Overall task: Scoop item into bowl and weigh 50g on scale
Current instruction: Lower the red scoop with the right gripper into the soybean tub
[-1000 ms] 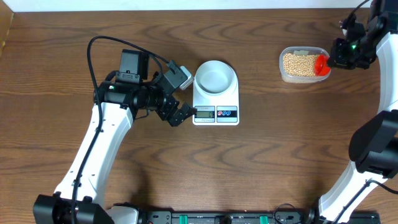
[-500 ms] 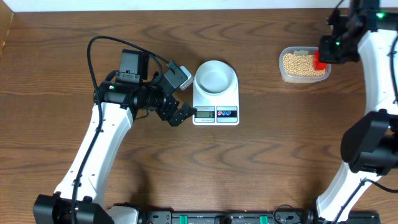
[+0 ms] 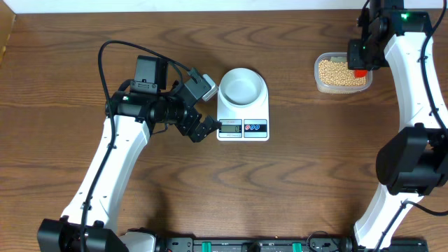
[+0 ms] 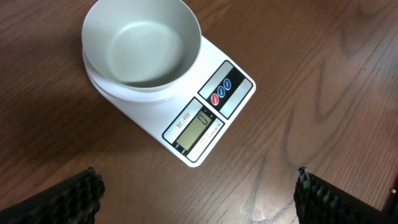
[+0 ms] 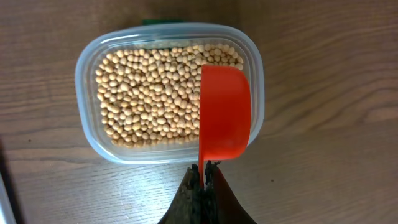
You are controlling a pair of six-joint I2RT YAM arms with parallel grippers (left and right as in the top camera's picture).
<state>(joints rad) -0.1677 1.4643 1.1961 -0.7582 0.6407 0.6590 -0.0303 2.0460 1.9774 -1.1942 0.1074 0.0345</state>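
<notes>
The white bowl [image 3: 242, 87] stands empty on the white scale [image 3: 243, 119] at the table's middle; both show in the left wrist view, bowl [image 4: 142, 46] and scale [image 4: 208, 118]. My left gripper [image 3: 208, 129] is open just left of the scale's display, its fingers wide apart [image 4: 199, 196] over bare wood. The tan-yellow beans [image 3: 339, 71] fill a clear container [image 5: 169, 93] at the back right. My right gripper [image 5: 202, 174] is shut on the handle of a red scoop [image 5: 224, 112], which hangs over the container's right end above the beans [image 5: 149, 93]. The red scoop [image 3: 358, 72] peeks out under my right wrist.
The right arm reaches in from the right edge over the container [image 3: 341, 73]. The left arm's black cable [image 3: 115, 45] loops over the back left. Wooden table [image 3: 294, 182] all around.
My right gripper with the red scoop has moved from the container's right side toward the back and left, now over its right end. The left arm has not moved.
</notes>
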